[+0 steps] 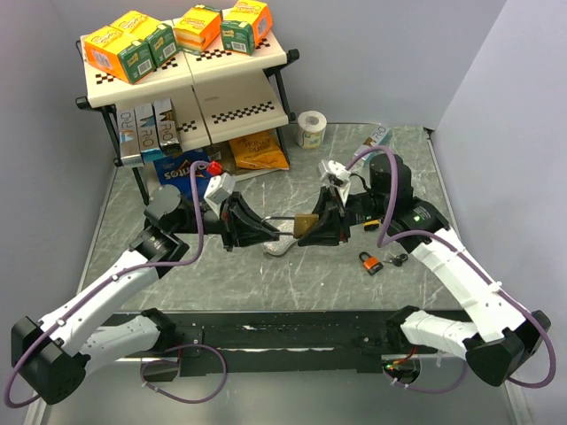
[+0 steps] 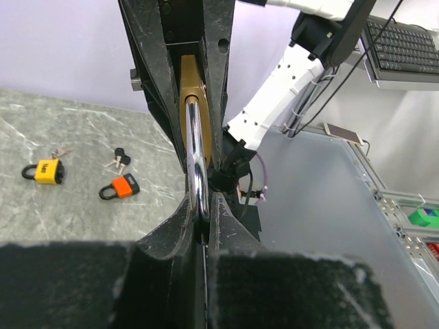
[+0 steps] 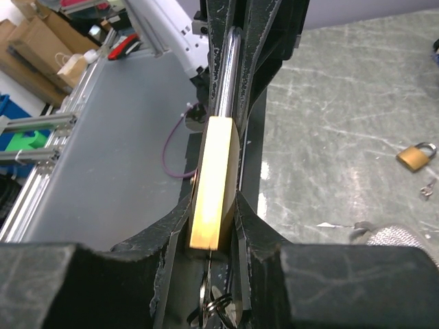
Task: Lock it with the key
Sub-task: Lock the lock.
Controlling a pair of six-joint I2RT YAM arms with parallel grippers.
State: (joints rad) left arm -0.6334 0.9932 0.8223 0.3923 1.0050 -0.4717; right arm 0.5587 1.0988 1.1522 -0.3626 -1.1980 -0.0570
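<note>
Left gripper [image 2: 204, 205]: you have its fingers pressed together on the steel shackle [image 2: 195, 147] of the brass padlock [image 1: 306, 225], with the bar pinched right at the tips.
Right gripper [image 3: 214, 209]: yours is clamped on the padlock's brass body, one finger against each flat face.
Padlock position: you are holding it off the table [image 1: 266, 292] between the two grippers, about mid-table. The shackle points toward your left arm and the body toward your right.
Shackle state: from these views you cannot tell whether it is pushed home in the body.
Key ring [image 3: 218, 301]: it shows at the base of the padlock, inside your right gripper. You cannot tell whether a key is seated in the keyhole.
Orange padlock [image 1: 372, 262]: it lies on the table near your right forearm, with a small bunch of keys [image 1: 396, 259] just beside it.
Yellow padlock [image 2: 46, 171]: it is on the table, near the orange one in your left wrist view.
Small brass padlock [image 3: 415, 156]: it rests on the table, apart from the grippers.
Shelf [image 1: 190, 71]: it stands at the far left corner, with yellow and green boxes [image 1: 133, 44] on top.
</note>
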